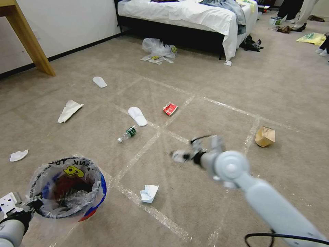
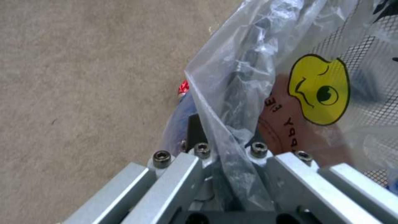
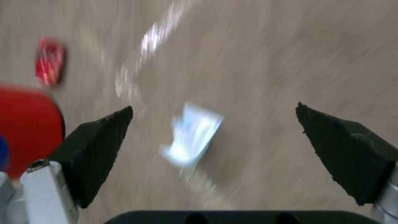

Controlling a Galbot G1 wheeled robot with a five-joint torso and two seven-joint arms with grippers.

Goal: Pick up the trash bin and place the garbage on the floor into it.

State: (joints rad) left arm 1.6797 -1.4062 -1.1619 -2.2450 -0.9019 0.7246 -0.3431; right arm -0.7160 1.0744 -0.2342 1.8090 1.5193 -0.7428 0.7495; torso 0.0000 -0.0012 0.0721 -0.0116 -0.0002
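Collection is under way: the left gripper [image 1: 25, 206], lower left of the head view, is clamped on the rim of the trash bin [image 1: 68, 187], holding it by its plastic liner. The right gripper [image 3: 213, 137] hangs spread wide above a crumpled white paper [image 1: 149, 192] lying on the floor [image 1: 212, 85] at lower centre. Next, I judge, it must drop squarely over that paper and pinch it.

Head camera high over the floor [image 1: 205, 79]; 2 wrist cameras close, sharing the trash bin [image 1: 66, 187] with it.

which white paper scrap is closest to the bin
The folded white paper on the tape line, just right of the trash bin; the other white scraps lie farther off.
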